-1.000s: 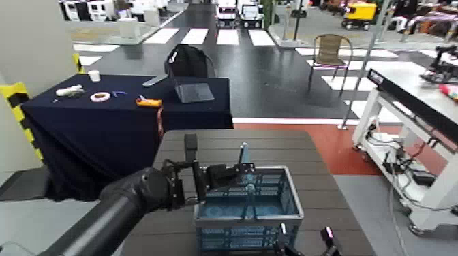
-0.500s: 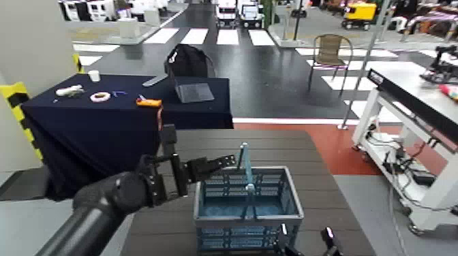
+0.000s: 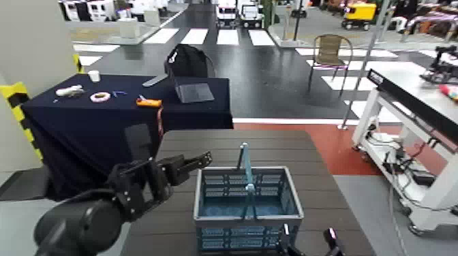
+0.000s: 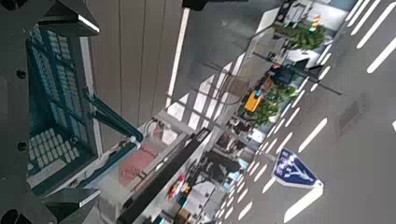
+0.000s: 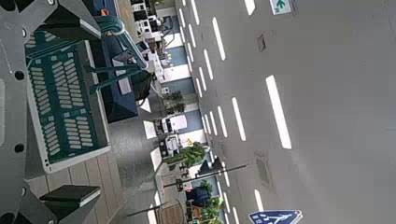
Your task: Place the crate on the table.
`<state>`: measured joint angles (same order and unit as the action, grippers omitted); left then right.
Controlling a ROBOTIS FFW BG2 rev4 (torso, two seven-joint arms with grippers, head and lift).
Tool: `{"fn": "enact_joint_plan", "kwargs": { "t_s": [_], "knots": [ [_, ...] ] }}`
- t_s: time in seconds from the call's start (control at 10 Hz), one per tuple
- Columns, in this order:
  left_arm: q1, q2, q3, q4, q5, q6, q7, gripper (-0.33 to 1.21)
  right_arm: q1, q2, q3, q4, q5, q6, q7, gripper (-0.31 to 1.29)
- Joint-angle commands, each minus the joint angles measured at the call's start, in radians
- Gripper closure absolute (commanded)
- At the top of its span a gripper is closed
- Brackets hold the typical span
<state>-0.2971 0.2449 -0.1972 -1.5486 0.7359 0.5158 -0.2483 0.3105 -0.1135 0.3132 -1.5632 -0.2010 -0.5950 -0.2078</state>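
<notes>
The blue-grey crate (image 3: 249, 204) stands on the dark brown slatted table (image 3: 272, 143), its thin light-blue handle (image 3: 245, 167) upright. My left gripper (image 3: 196, 163) is open and empty, just off the crate's left far corner and not touching it. The left wrist view shows its fingers (image 4: 67, 16) spread wide, with the crate (image 4: 51, 103) beyond them. My right gripper (image 3: 307, 242) is open and empty at the near edge, low in front of the crate's right corner. The right wrist view shows the crate (image 5: 65, 93) between its spread fingers (image 5: 65, 21).
A navy-cloth table (image 3: 102, 119) with a laptop (image 3: 193, 92) and small items stands beyond on the left. A white-framed workbench (image 3: 409, 102) with cables is on the right. A chair (image 3: 330, 51) stands far back. Bare slats lie beyond the crate.
My left gripper has drawn back from the crate's handle, moving left and away. The crate has stayed on the table. The right gripper has not moved.
</notes>
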Motion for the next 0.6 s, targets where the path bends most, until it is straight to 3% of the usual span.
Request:
{"fn": "enact_joint_plan", "kwargs": {
  "t_s": [0.1,0.2,0.6],
  "knots": [
    [0.151,-0.03,0.051,-0.14,-0.174,-0.146,0.054,0.1,0.004,0.0,-0.006,-0.001,0.0,0.0,0.001,0.13],
    [0.199,-0.052,0.068,-0.165,-0.236,-0.204,0.066,0.1,0.005,0.0,-0.009,-0.001,0.0,0.0,0.001,0.13],
    [0.354,-0.05,0.05,-0.203,-0.342,-0.448,0.182,0.1,0.009,0.0,-0.016,-0.004,0.002,0.0,0.001,0.13]
  ]
}}
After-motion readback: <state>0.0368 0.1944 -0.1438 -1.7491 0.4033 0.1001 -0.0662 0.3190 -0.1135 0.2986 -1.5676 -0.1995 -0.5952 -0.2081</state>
